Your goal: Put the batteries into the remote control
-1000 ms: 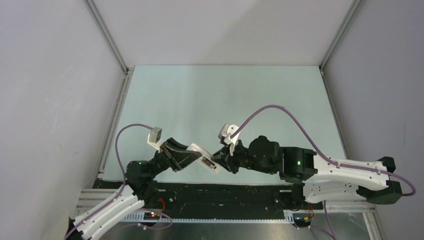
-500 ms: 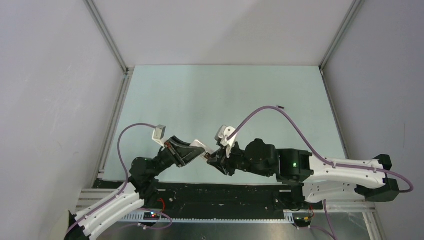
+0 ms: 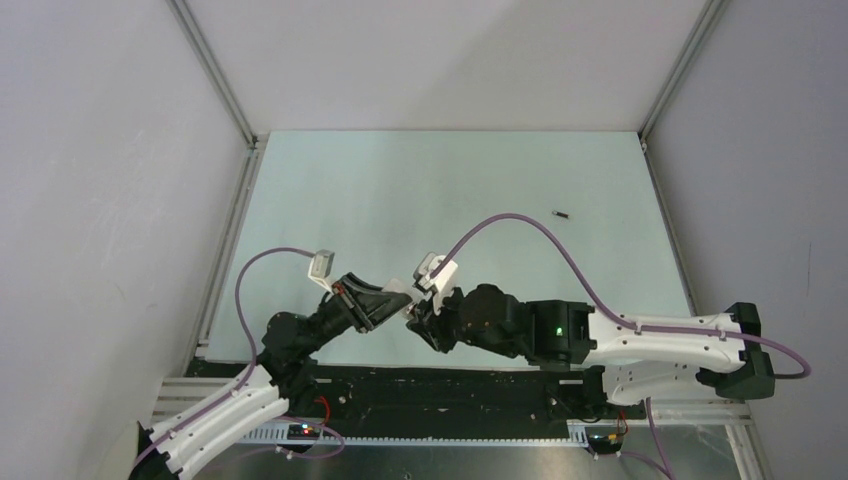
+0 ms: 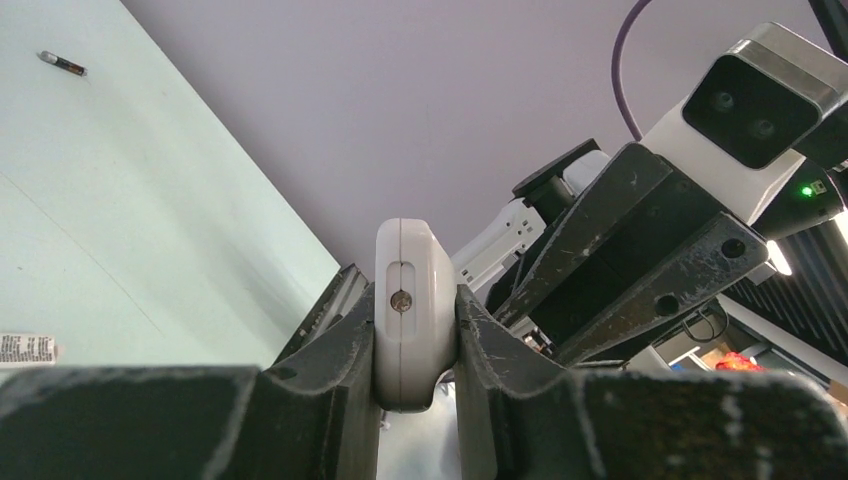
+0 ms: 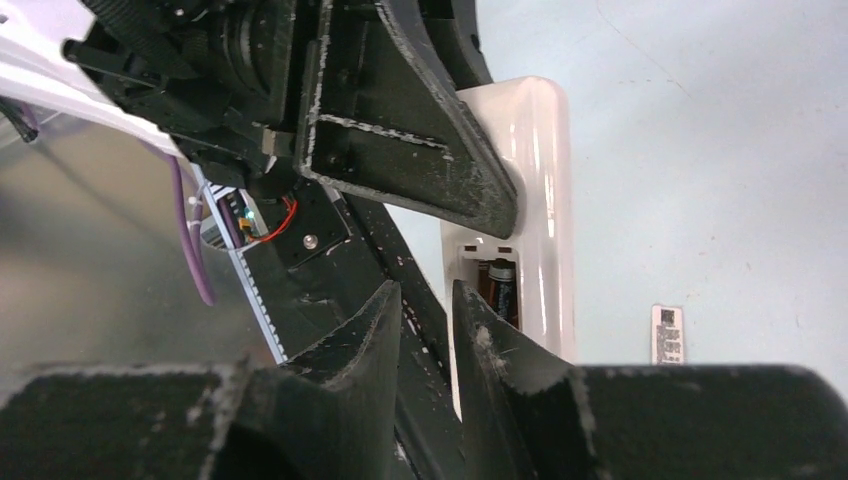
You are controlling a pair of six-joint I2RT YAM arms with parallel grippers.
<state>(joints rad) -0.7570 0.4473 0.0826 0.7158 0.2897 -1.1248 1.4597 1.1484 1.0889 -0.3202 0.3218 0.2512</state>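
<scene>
1. Top external view: the left hand [image 3: 392,298] and right hand [image 3: 422,318] meet tip to tip near the near edge of the pale green tabletop [image 3: 450,180]. Only a sliver of the white remote control [image 3: 400,288] shows between them. A loose battery [image 3: 561,213] lies alone on the tabletop, well apart from both hands, towards the far right.

2. Left wrist view: the left hand [image 4: 414,320] is clamped on the remote control [image 4: 412,290], gripping it by its front and back faces. The end with a slot and a small screw faces the camera. The right arm's dark fingers and its wrist camera [image 4: 757,98] stand just beside it on the right. The loose battery [image 4: 62,64] lies far off at the upper left, and a small printed label [image 4: 25,348] lies on the tabletop at the left edge.

3. Right wrist view: the right hand [image 5: 425,300] has its fingers [image 5: 480,345] narrowly parted with nothing between them. One tip is at the open recess in the remote control's [image 5: 545,180] back. A second battery [image 5: 501,290] sits inside that recess. One left hand finger [image 5: 400,150] presses on the remote control's back.
</scene>
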